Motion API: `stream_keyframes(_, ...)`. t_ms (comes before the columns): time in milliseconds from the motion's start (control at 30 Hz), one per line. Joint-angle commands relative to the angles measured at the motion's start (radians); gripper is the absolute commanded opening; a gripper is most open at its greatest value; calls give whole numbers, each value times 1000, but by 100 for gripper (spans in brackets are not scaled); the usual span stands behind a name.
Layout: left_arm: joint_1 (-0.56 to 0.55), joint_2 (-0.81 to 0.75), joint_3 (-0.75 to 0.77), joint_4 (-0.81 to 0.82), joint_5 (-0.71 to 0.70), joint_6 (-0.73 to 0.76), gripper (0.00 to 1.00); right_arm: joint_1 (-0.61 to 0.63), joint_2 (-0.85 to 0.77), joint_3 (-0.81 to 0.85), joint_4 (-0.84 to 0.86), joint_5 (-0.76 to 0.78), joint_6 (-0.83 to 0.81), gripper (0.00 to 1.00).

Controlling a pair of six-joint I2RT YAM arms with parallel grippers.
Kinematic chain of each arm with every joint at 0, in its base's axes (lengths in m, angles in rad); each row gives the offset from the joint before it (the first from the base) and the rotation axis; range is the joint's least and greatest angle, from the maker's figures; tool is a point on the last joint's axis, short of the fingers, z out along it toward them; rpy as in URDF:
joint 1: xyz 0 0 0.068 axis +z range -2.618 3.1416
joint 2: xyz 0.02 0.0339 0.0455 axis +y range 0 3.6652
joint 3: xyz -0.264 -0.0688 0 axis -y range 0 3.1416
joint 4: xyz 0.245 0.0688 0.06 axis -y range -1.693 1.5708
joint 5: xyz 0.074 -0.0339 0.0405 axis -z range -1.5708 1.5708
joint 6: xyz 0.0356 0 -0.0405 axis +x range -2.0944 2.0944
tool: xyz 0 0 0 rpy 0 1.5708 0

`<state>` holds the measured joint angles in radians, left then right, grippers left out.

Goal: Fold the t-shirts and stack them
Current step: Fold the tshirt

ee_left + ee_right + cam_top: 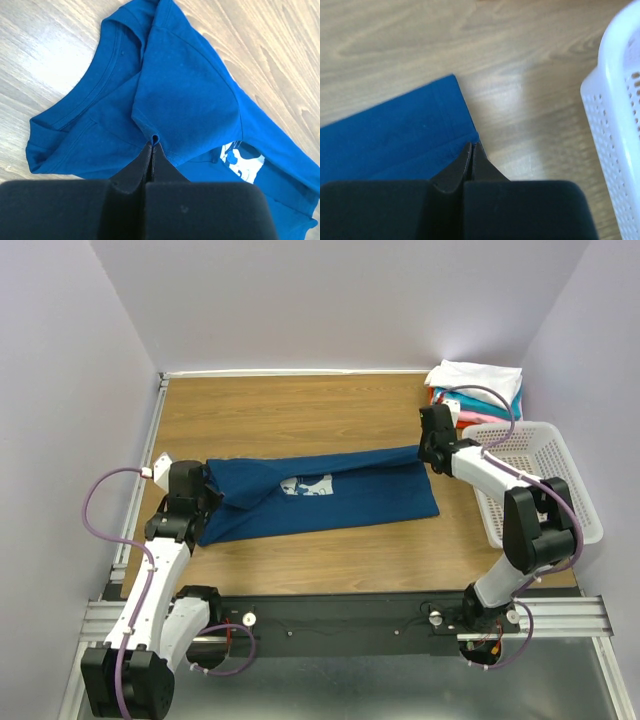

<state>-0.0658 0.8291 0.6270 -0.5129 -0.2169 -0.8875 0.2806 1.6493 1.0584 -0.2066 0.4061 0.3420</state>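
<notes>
Folding navy t-shirt [330,502] lengthwise: left gripper [152,144] clenching pinch of cloth near collar, right gripper [471,146] clenching hem corner beside white basket [620,125]. Shirt lying stretched on table [300,415], left of basket, upper layer partly covering mouse print [307,486]. Next move likely calling for right gripper letting go and gripping anew, left keeping its hold. Folded tee stack [478,380] sitting behind basket.

Basket [562,458] hems rt side; stack [478,376] behind; table [290,410] passable far-left.
</notes>
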Motion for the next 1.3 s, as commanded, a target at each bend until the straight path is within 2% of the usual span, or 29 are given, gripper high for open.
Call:
stream_keyframes(0, -3, -5, -18, 30, 2, -8, 0, 2, -25, -50, -45, -7, 54, 1)
stream_keyframes(233, -6, -45, -32, 22, 59, -28, 0, 3, -2, -83, -59, -15, 92, 1)
stream_keyframes(533, -14, -255, -66, -47, 108, -103, 0, 3, 50, -52, -59, 0, 100, 1)
stream_keyframes(733, -22, -225, -75, -44, 109, -99, 0, 3, 41, -54, -60, -1, 92, 1)
stream_keyframes(767, -23, -205, -90, -26, 116, -99, 0, 3, 32, -58, -59, 3, 92, 5)
stream_keyframes(800, -23, -194, -96, -18, 111, -99, 0, 3, 26, -60, -59, 3, 92, 17)
stream_keyframes(833, -23, -170, -110, -10, 106, -100, 0, 3, 12, -61, -60, 0, 92, 25)
stream_keyframes(867, -23, -157, -113, 13, 105, -97, 0, 3, 3, -66, -60, -12, 89, 36)
stream_keyframes(900, -23, -144, -116, 23, 99, -96, 0, 3, -6, -66, -62, -24, 85, 54)
stream_keyframes(1000, -25, -98, -116, 57, 83, -85, 0, 3, -49, -69, -62, -90, 57, 70)
stream_keyframes(1033, -25, -88, -116, 74, 83, -84, 0, 3, -62, -72, -63, -113, 49, 81)
stream_keyframes(1100, -25, -64, -124, 108, 76, -80, 0, 6, -104, -77, -62, -195, 23, 94)
stream_keyframes(1133, -25, -55, -128, 122, 76, -79, 0, 12, -117, -78, -62, -232, 8, 98)
stream_keyframes(1267, -25, 4, -112, 171, 57, -62, 0, 138, -166, -83, -45, -378, -78, 98)
